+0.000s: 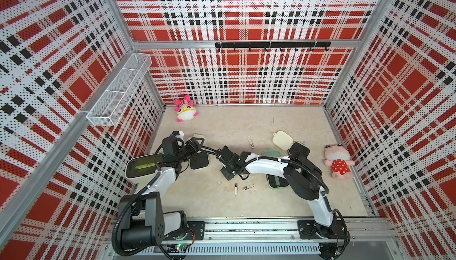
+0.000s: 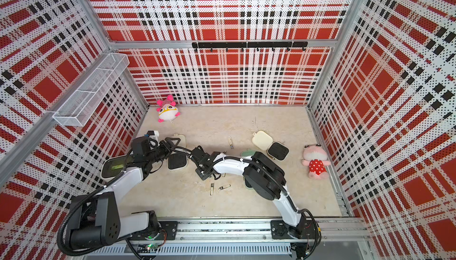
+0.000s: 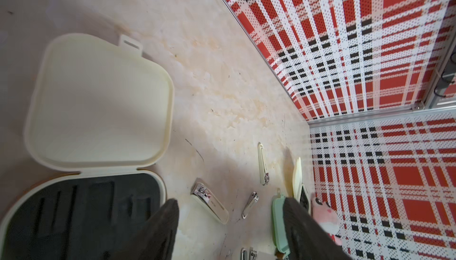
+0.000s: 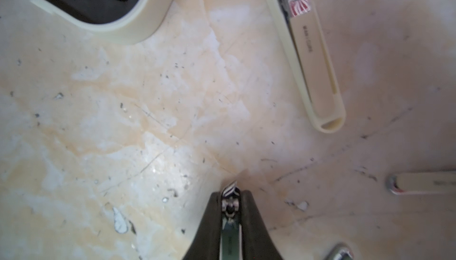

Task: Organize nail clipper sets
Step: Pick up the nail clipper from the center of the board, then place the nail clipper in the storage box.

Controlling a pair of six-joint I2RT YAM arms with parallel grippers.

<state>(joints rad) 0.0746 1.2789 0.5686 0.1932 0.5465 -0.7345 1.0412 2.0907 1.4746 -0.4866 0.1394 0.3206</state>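
Note:
My right gripper [image 4: 230, 194] is shut on a small silver clipper [image 4: 229, 236] with a greenish lever, just over the table's middle [image 1: 243, 175]. A larger cream-sleeved clipper [image 4: 306, 56] lies ahead of it. My left gripper [image 3: 230, 209] is open with nothing in it and hangs over the open cream case [image 3: 98, 103] at the left; that case's black tray [image 1: 199, 163] has bare slots. Partly under the right arm lies an open mint green case [image 1: 270, 153]. A second open cream case [image 1: 282, 140] lies at the back right. Loose clippers [image 1: 236, 189] [image 1: 248, 187] [image 1: 250, 142] lie on the table.
A larger cream box with a green-tinted top [image 1: 140, 168] stands at the left under my left arm. A pink and white plush [image 1: 185, 110] sits at the back left, and a pink plush [image 1: 338, 162] lies at the right wall. A wire basket [image 1: 118, 90] hangs on the left wall.

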